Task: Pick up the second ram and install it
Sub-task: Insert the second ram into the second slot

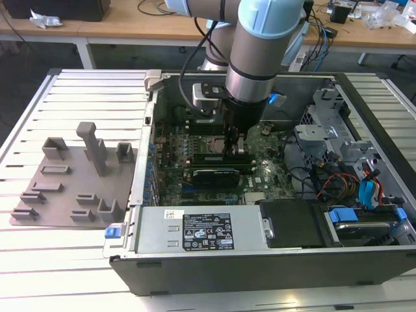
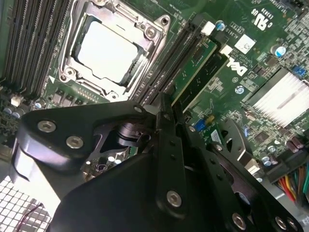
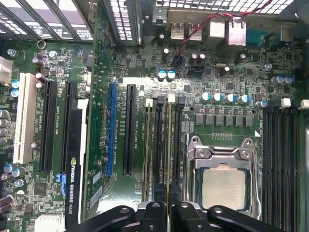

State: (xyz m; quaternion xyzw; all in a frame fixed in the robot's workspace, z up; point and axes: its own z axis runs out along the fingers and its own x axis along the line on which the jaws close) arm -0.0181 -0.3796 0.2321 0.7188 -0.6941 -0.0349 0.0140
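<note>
The second ram (image 3: pixel 168 145) is a thin green stick seen edge-on, standing upright in a black memory slot just beside the CPU socket (image 3: pixel 223 186). Its green face (image 2: pixel 193 65) shows in the second wrist view. My gripper (image 3: pixel 169 205) has its black fingers shut on the stick's upper edge, one on each side. In the exterior view the gripper (image 1: pixel 232 146) reaches straight down into the open computer case, onto the motherboard beside the socket (image 1: pixel 209 144). Another green stick (image 3: pixel 147 145) stands two slots further from the socket.
A grey fixture plate (image 1: pixel 65 188) with upright posts lies on the slatted table at the exterior view's left. Inside the case are a black graphics card (image 1: pixel 211 175), a power supply (image 1: pixel 195 231), and a drive cage with cables (image 1: pixel 338 149).
</note>
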